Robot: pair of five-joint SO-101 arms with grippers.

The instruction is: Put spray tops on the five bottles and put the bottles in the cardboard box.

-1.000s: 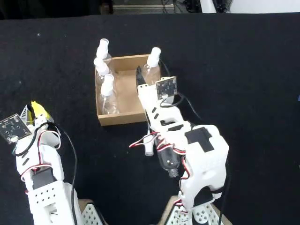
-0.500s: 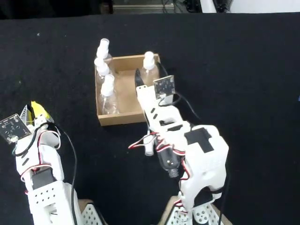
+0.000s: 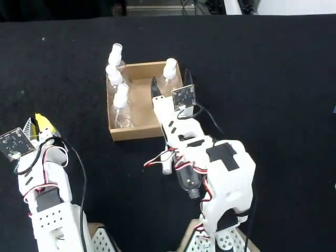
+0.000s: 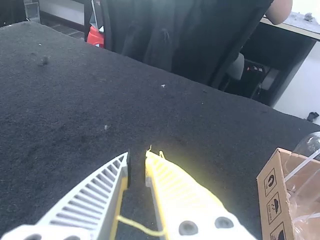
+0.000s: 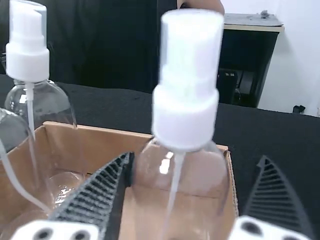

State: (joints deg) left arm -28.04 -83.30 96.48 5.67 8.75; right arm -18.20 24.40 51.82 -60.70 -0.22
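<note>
The cardboard box holds several clear bottles with white spray tops. Three stand along its left side; another bottle stands in the far right corner. My right gripper is open, one finger on each side of that bottle. In the right wrist view the bottle stands between my black fingers, apart from both. One more bottle lies uncapped on the table under the right arm, a loose spray top beside it. My left gripper rests shut and empty at the left.
Black cloth covers the table. From the left wrist, the box corner and a bottle appear beyond my left gripper. A second capped bottle stands in the box. Wide free cloth lies to the right.
My right gripper has opened and let go of the bottle in the box's far right corner; the bottle went from tilted to upright. The left arm has stayed still.
</note>
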